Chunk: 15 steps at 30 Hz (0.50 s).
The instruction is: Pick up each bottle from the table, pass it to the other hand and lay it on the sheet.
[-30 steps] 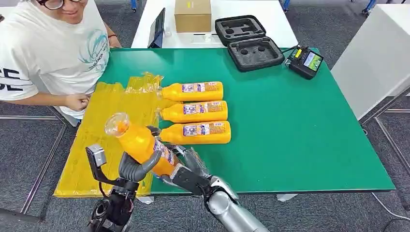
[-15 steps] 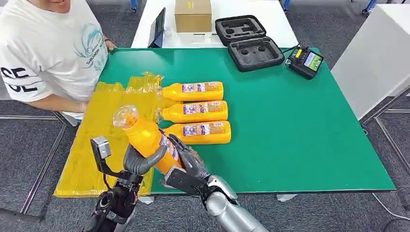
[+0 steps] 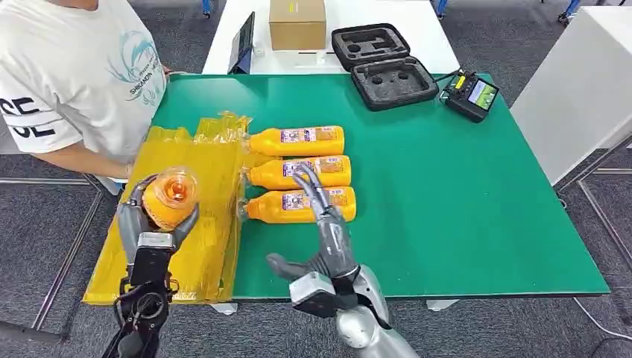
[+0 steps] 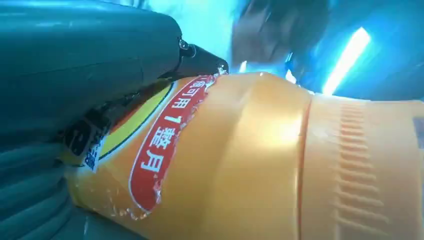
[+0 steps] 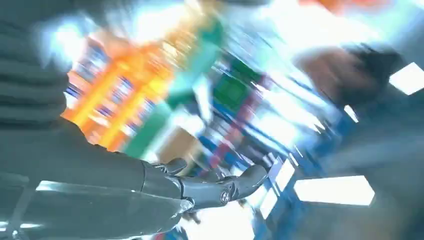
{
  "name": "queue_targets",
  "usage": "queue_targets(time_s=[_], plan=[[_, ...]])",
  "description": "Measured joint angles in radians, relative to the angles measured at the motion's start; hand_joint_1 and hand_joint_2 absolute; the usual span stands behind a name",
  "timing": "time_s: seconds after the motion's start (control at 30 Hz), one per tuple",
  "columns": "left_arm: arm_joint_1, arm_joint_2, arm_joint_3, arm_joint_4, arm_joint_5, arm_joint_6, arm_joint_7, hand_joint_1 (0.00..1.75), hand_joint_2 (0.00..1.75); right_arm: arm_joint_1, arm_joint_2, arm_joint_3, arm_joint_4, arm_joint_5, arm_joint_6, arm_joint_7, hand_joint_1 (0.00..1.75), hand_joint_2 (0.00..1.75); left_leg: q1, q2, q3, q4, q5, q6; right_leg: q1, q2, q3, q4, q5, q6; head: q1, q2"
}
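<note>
My left hand [image 3: 149, 224] grips an orange bottle [image 3: 169, 196] upright over the yellow sheet [image 3: 194, 216], its clear cap facing the head camera. The left wrist view shows that bottle [image 4: 260, 165] close up, with a finger reaching only the top end of its red label. My right hand [image 3: 324, 239] is raised above the table's front edge, fingers spread and holding nothing, just in front of the nearest lying bottle [image 3: 302, 206]. Two more orange bottles [image 3: 298, 172] [image 3: 296, 140] lie side by side behind it on the green table [image 3: 447, 194]. The right wrist view is motion-blurred.
A person in a white T-shirt [image 3: 74, 74] stands at the table's left, close to the sheet. At the back lie an open black foam case [image 3: 384, 67], a controller [image 3: 469, 95], a tablet [image 3: 242, 45] and a cardboard box [image 3: 296, 22]. The table's right half is bare green.
My right hand let go of the bottle and drew away to the right, opening its fingers. My left hand carried the bottle leftward over the sheet. The person leaned back.
</note>
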Motion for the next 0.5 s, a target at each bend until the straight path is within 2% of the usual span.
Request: queue_targets(time_s=[0.13, 0.27, 0.37, 0.5], plan=[[-0.021, 0.030, 0.068, 0.007, -0.278, 0.000, 0.095, 1.75, 1.75, 0.038, -0.008, -0.008, -0.092, -0.059, -0.023, -0.048, 0.00, 1.75, 0.000, 0.000, 0.000, 0.000, 0.000, 0.000, 0.000, 0.000, 0.000, 0.000, 0.000, 0.000, 0.000, 0.000], [-0.070, 0.085, 0.068, 0.063, -0.571, -0.119, 0.312, 1.75, 1.75, 0.055, -0.011, -0.009, -0.135, -0.044, -0.001, -0.053, 0.00, 1.75, 0.000, 0.000, 0.000, 0.000, 0.001, -0.001, 0.000, 0.000, 0.000, 0.000, 0.001, 0.000, 0.000, 0.000], [-0.110, 0.120, 0.060, 0.124, -0.624, -0.192, 0.347, 1.75, 1.75, 0.054, -0.011, -0.010, -0.143, -0.031, 0.023, -0.049, 0.00, 1.75, 0.000, 0.001, 0.001, 0.000, 0.001, -0.001, 0.000, 0.001, 0.000, 0.000, 0.001, -0.001, 0.000, 0.000], [-0.172, 0.148, 0.034, 0.231, -0.552, -0.393, 0.320, 1.75, 1.75, 0.044, -0.009, -0.008, -0.142, -0.005, 0.062, -0.029, 0.00, 1.75, 0.000, 0.000, 0.000, 0.000, 0.002, -0.001, 0.000, 0.001, 0.000, 0.000, 0.001, -0.001, 0.000, 0.000]])
